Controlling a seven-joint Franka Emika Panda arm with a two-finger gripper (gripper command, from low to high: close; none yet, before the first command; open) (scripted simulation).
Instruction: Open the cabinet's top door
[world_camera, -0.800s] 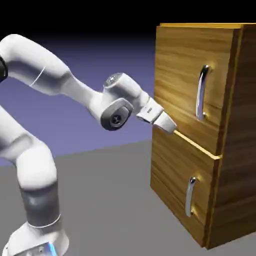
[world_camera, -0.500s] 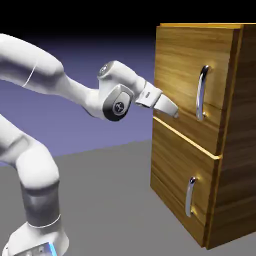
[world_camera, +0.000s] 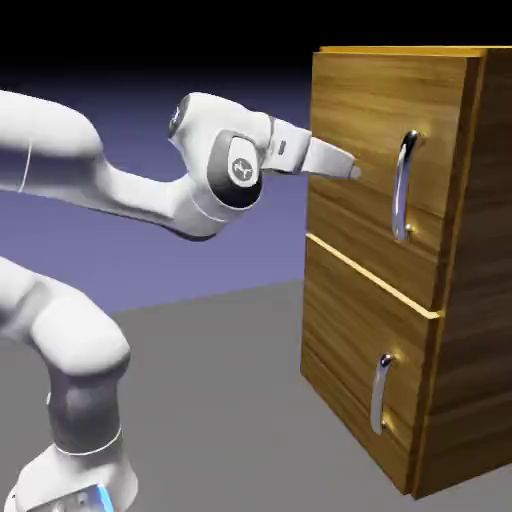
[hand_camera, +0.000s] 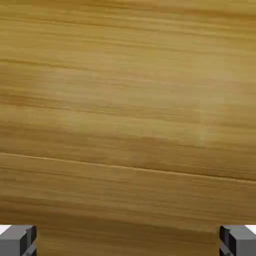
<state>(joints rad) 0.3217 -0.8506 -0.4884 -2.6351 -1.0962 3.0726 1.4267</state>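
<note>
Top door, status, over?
Fingers open, nothing between them. Top door shut, its handle ungripped. No obstruction seen at handle.

You are looking at a simulated robot test scene, rendered rather than photographed: a plain blue-violet backdrop (world_camera: 230, 270) fades to black above a flat, featureless grey floor surface (world_camera: 220, 400). On it you see a smooth white jointed robot arm (world_camera: 85, 340) and a tall, boxy cabinet of warm brown wood grain (world_camera: 480, 250) with curved silver handles (world_camera: 402, 190).
</note>
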